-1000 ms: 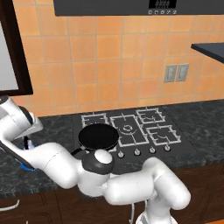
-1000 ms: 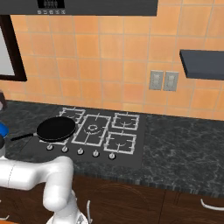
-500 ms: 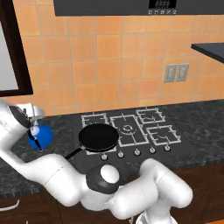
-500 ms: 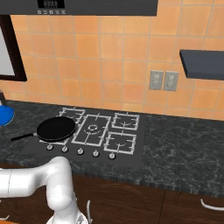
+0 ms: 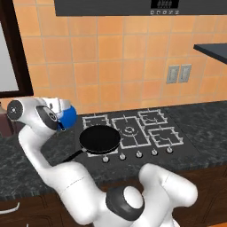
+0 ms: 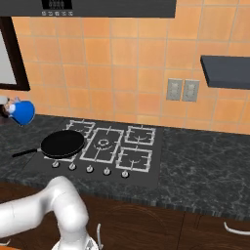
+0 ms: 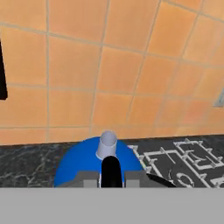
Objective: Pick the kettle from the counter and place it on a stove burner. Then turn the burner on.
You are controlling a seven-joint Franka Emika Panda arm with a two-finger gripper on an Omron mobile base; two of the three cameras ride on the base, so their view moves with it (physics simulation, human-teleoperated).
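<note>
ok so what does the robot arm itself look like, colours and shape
The arm is glossy white, built of thick rounded segments with dark grey discs at the joints. The gripper has grey finger blocks. No cables show.

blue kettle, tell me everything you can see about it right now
The small bright blue cone-shaped kettle looks smooth and glossy, with a rounded body, a pale grey knob or spout on top and a thin black handle. It hangs in the air, lifted off the dark marbled stone counter, left of the stove and above the level of the black frying pan. The robot's gripper holds it at the handle; nothing else touches it. Its pale-tipped top points toward the gripper.
</note>
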